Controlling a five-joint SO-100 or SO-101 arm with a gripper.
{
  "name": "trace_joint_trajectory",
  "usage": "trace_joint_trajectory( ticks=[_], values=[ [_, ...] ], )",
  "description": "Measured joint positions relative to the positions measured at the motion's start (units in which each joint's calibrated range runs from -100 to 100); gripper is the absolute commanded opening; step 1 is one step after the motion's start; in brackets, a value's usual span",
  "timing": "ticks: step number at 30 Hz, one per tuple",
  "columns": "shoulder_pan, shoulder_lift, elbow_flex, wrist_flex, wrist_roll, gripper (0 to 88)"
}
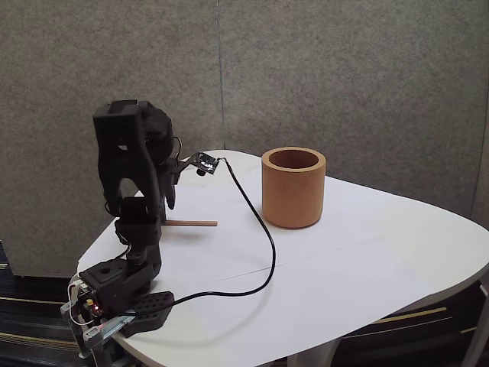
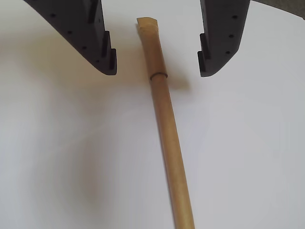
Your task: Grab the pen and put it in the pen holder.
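Two dark fingers (image 2: pixel 107 52) fill the top corners of the wrist view, spread wide, and our gripper (image 2: pixel 157 69) holds nothing. Between the jaws lies the pen (image 2: pixel 164 124), flat on the white table (image 2: pixel 248 157); its capped end sits at upper middle of the frame and its shaft runs down to the bottom edge, tilted slightly right. Neither finger touches it.

In the fixed view the arm (image 1: pixel 134 164) stands folded at the left of the frame, its base near the bottom left corner, and the pen (image 1: pixel 191 223) pokes out as a thin stick just right of it. A black cable (image 1: pixel 263 229) loops across the table from the arm's camera. Farther right, near the middle, the pen holder (image 1: pixel 293 187) stands upright, well apart from the pen.

We judge this to be the approach, just before the grasp. Next we should lower until the jaws flank the shaft, close, then lift and carry it over the holder's open mouth.
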Motion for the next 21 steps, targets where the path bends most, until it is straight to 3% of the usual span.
trace_joint_trajectory(
  ticks=[21],
  values=[
    [0.07, 0.00, 2.35, -4.92, 0.00, 23.9]
  ],
)
